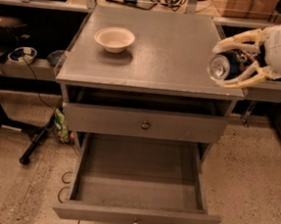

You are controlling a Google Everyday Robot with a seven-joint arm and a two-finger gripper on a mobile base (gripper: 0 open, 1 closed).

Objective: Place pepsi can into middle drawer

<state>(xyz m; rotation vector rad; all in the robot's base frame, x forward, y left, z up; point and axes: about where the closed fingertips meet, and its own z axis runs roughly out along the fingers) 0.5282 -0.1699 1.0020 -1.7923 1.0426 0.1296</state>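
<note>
End effector (pixel 222 66) at far right, level with the right front corner of the worktop (pixel 174 58), its fingers clamped around the pepsi can (pixel 230 66). The can lies on its side, silver end toward the camera. On the worktop's left rear sits a cream bowl (pixel 114 38), upright and well apart from the can. Below, the upper drawer front (pixel 178 129) is closed. Under it, the middle drawer (pixel 136 215) is pulled out.

Dim light, seemingly overhead, brightens the claw (pixel 221 65) gripping the pepsi can (pixel 231 64) at right.
</note>
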